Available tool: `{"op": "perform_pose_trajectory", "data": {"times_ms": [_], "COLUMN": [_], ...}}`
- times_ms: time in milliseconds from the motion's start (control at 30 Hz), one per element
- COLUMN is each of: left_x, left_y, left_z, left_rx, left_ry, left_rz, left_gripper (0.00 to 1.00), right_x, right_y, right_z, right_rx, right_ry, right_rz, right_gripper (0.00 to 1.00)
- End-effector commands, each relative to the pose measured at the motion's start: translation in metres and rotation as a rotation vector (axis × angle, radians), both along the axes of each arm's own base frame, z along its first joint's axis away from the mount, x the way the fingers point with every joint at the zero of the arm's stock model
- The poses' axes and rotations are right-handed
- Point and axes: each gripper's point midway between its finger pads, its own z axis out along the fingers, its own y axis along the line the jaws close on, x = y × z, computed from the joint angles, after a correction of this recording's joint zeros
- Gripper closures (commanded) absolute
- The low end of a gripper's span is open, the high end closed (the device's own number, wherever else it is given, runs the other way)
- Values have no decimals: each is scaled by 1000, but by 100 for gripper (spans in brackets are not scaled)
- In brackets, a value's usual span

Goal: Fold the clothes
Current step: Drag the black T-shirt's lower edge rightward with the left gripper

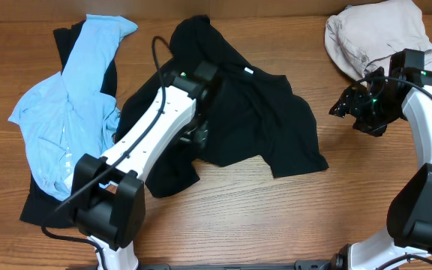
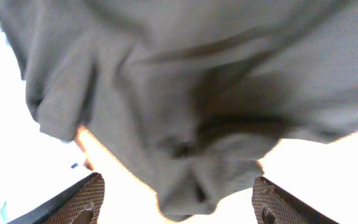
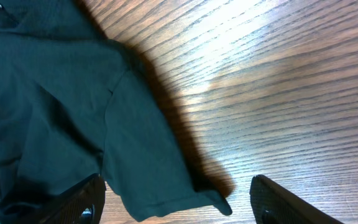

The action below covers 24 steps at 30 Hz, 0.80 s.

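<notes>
Clothes: four pieces on the wooden table [image 1: 276,225], none folded yet.

Overhead. The black shirt [image 1: 276,127] lies crumpled mid-table, white tag [image 1: 248,72] showing near its far edge, one corner trailing toward the front. The light blue garment [image 1: 66,112] is heaped at the left over a second black piece [image 1: 32,202]. The beige garment [image 1: 377,37] is bunched in the far right corner, well apart from the shirt. The left gripper [image 1: 199,133] reaches in over the shirt's left half, its white arm crossing the fabric. The right gripper [image 1: 347,105] hangs above bare wood just beyond the shirt's right edge, touching nothing.

Left wrist. The shirt [image 2: 185,93] fills the view, blurred, with a bunched fold sagging toward the gap between the fingers [image 2: 82,199]. Both fingers stand wide apart and clamp nothing; the cloth sits free of them. My guess is that the arm sits here to take a fresh hold on this bunch and pull it flat.

Right wrist. The fingers [image 3: 79,202] are also wide apart and empty. A hemmed corner of the shirt [image 3: 55,112] lies flat on the table [image 3: 278,74], close by one finger; the other finger is over bare wood. It looks parked at this edge, ready to take the corner.

Progress: early. The shirt needs spreading before any fold.
</notes>
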Motion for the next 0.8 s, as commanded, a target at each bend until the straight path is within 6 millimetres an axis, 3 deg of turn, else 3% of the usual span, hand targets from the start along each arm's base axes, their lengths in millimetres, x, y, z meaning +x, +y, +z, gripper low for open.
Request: {"op": "perform_pose_trajectory", "data": {"times_ms": [0, 200, 367, 600, 767], "left_x": [-21, -64, -86, -82, -82], "left_y": [-37, -57, -49, -43, -22], "left_z": [12, -24, -61, -84, -95], "left_rx": [-87, -90, -68, -68, 21], "left_ry": [36, 158, 202, 148, 99], "left_rz": [-156, -302, -242, -132, -51], "left_gripper": [24, 33, 36, 44, 45], "right_x": [6, 8, 8, 8, 8], "right_y": [-1, -3, -3, -3, -3], "right_z": [18, 18, 18, 18, 18], "right_rx": [-18, -34, -34, -34, -34], "right_ry": [-57, -61, -62, -62, -61], "right_rz": [11, 8, 8, 8, 8], "right_gripper": [22, 22, 22, 22, 22]}}
